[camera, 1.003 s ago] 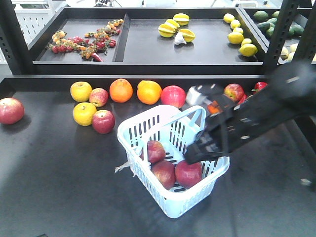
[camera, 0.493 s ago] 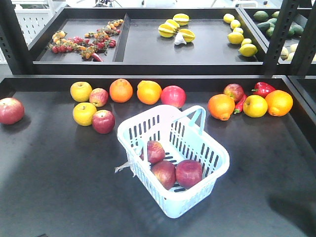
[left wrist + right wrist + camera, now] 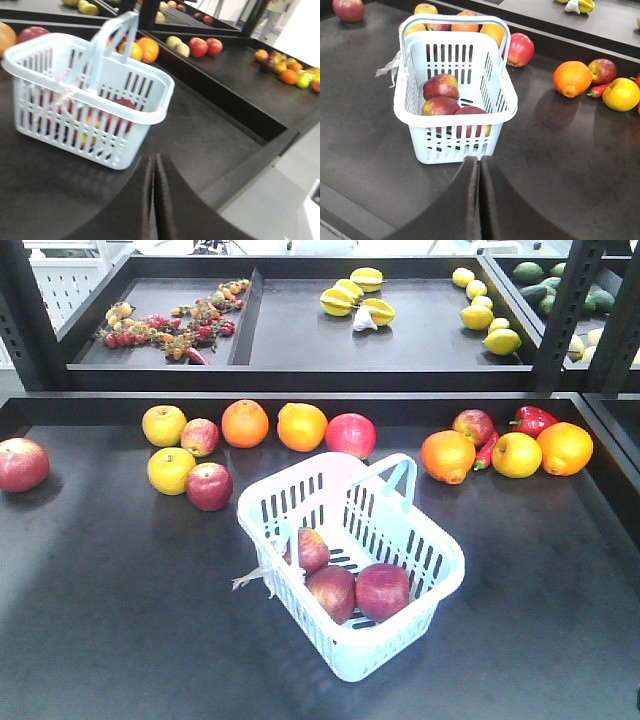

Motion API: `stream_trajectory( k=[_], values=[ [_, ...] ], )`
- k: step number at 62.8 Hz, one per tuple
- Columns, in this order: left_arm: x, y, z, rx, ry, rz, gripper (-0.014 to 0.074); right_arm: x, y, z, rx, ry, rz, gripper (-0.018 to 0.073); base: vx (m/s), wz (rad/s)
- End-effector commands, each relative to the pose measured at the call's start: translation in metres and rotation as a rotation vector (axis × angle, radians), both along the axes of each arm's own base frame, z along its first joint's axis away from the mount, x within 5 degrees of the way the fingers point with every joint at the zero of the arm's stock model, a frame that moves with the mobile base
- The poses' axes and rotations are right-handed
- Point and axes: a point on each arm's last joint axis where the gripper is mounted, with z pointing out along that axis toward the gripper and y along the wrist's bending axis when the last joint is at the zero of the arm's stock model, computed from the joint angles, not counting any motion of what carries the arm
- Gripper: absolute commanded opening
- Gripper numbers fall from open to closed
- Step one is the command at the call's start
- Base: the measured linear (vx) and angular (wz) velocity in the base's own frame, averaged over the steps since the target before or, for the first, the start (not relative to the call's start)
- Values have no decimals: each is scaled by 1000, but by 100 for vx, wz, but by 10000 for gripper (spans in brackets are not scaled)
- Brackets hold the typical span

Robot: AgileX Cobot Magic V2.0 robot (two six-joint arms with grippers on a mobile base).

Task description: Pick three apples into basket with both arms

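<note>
The pale aqua basket [image 3: 300,612] stands on the black table, handle upright, with three dark red apples [image 3: 312,548] [image 3: 332,592] [image 3: 381,590] lying in its bottom. No arm shows in the front view. In the right wrist view my right gripper [image 3: 480,161] is shut and empty, just in front of the basket [image 3: 455,120], whose apples [image 3: 441,86] [image 3: 440,106] [image 3: 472,111] are plainly seen. My left gripper [image 3: 153,159] is also shut with nothing in it, low over the table beside the basket [image 3: 100,107]; an apple [image 3: 125,104] shows through the slots.
More fruit lies along the table's back: red apples [image 3: 209,486] [image 3: 351,435] [image 3: 21,463], yellow apples [image 3: 171,470], oranges [image 3: 245,423] [image 3: 448,456] and a red pepper [image 3: 534,419]. A raised shelf [image 3: 300,375] with trays and black posts [image 3: 562,310] stands behind.
The right arm, which hung over the basket's right side a second ago, has pulled back out of the front view. Basket and its three apples have not moved.
</note>
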Motion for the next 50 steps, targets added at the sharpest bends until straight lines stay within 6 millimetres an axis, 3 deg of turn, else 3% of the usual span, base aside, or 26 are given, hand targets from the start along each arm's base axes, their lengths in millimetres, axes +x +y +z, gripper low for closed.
stream_trajectory(
  k=[1,33,50],
  values=[
    [0,-3,10,-51,8,-21,-7,2,0,13,25,-79,-16,-1,0,0],
    [-1,-3,10,-55,10,-30,-7,2,0,13,24,-77,-15,-1,0,0],
    [7,4,31,-578,196,106,-7,2,0,13,24,-77,-15,-1,0,0]
  ],
)
